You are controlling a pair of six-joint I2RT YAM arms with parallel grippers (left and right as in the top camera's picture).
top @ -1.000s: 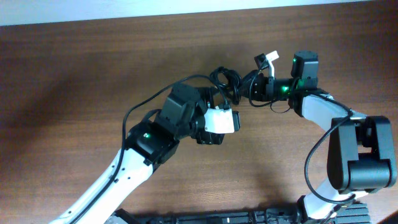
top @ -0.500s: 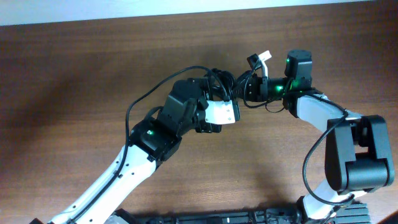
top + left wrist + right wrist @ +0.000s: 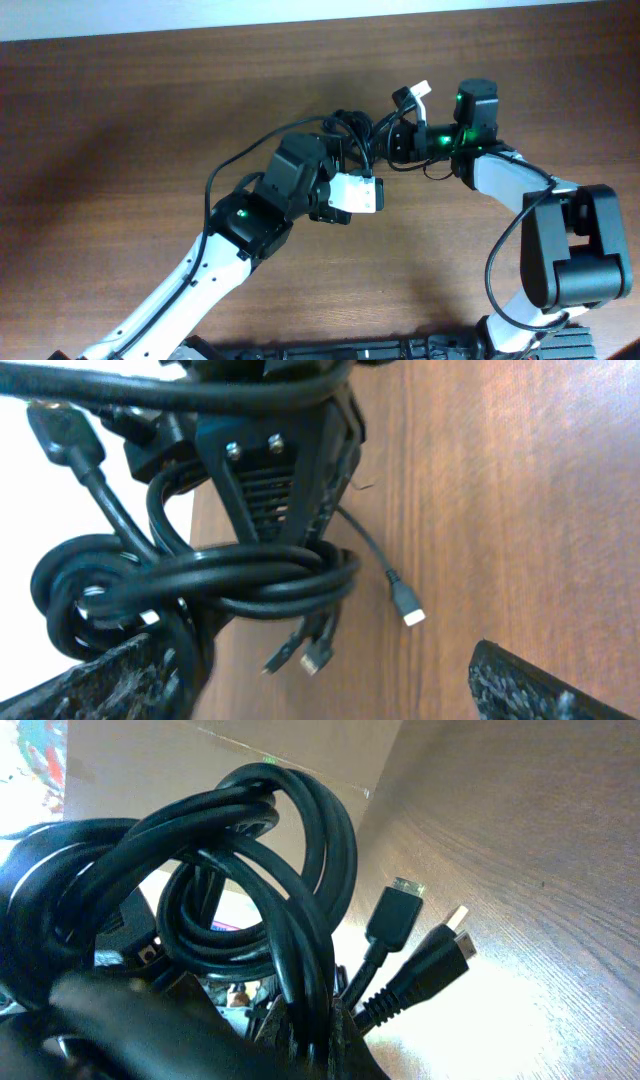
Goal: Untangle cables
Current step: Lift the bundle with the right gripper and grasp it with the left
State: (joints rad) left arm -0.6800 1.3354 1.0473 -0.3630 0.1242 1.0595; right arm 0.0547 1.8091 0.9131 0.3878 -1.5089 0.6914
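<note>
Several thin black cables (image 3: 357,133), likely light and limp, knotted at upper centre; right gripper (image 3: 393,142) jaws clamped on them, left gripper (image 3: 330,685) jaws apart. Probable best hold: loose plug end (image 3: 413,616).

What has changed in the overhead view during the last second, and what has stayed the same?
The right gripper, shut on the cables, carried the bundle a little way toward the left arm. Nothing was newly taken hold of or let go. The left gripper stayed wide open close to the bundle and hardly moved. The right grip on the cables is unchanged, and the bundle is still knotted.
</note>
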